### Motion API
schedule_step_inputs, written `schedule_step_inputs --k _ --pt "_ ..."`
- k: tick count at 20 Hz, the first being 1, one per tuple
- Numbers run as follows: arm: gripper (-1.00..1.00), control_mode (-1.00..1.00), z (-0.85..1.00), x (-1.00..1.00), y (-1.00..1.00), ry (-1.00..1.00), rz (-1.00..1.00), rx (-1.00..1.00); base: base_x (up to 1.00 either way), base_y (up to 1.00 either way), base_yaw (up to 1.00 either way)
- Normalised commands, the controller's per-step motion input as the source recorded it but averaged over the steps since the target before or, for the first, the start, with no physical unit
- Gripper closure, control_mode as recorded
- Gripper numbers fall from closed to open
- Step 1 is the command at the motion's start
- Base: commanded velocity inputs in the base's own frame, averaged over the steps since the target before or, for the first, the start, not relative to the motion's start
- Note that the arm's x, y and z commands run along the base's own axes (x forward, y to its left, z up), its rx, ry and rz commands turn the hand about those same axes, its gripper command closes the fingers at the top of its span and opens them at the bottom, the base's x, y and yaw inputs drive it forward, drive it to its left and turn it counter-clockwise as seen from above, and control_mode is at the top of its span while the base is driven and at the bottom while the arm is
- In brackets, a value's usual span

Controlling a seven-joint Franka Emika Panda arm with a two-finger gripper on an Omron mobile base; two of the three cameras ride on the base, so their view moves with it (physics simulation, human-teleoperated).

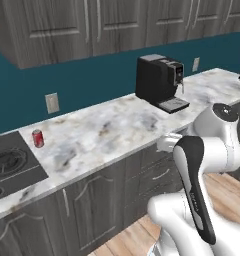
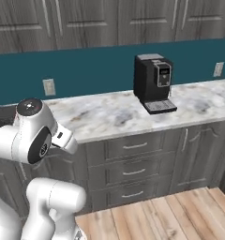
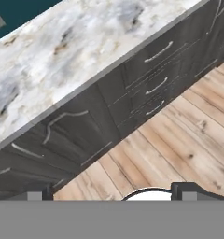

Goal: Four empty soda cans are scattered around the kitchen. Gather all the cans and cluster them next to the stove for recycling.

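Marble counter (image 1: 107, 130) runs under grey wall cupboards and a teal backsplash. One soda can (image 1: 38, 138) stands upright on it at about 9 o'clock in the left base view, just beside the right edge of the stove (image 1: 12, 167) and apart from it by a thin strip of marble; no other can is visible from here. An outlet (image 1: 52, 103) sits on the wall at 1 o'clock from the can. Well apart along the counter, toward 2 o'clock, stands a black coffee machine (image 1: 159, 80), seen again in the right base view (image 2: 154, 82). Arm is folded low in front of the cabinet drawers (image 2: 133, 171). In the hand view the gripper (image 3: 111, 193) looks down at the counter edge, cabinet fronts and wood floor (image 3: 179, 144); its two tips stand at the widest spread and nothing lies between them. Judgement: this can already counts as placed, so the step in hand is searching for the next one. To do that well, keep the jaws wide, hold the arm tucked while the base drives, clear the counter edge, and leave the parked can undisturbed. Later drops should land beside it, not on the burners.
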Motion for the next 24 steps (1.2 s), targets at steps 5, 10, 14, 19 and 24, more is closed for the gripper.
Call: schedule_step_inputs --k 5,10,14,19,24 --pt "-1.0 1.0 0.0 0.0 0.0 0.0 0.0 0.0 -0.21 0.0 -0.42" --pt "-1.0 1.0 0.0 0.0 0.0 0.0 0.0 0.0 -0.17 0.0 -0.4" --pt "-1.0 1.0 0.0 0.0 0.0 0.0 0.0 0.0 -0.16 -0.04 -0.43" --pt "-1.0 1.0 0.0 0.0 0.0 0.0 0.0 0.0 -0.15 -0.03 -0.45" --pt "-1.0 1.0 0.0 0.0 0.0 0.0 0.0 0.0 -0.18 -0.09 -0.42"
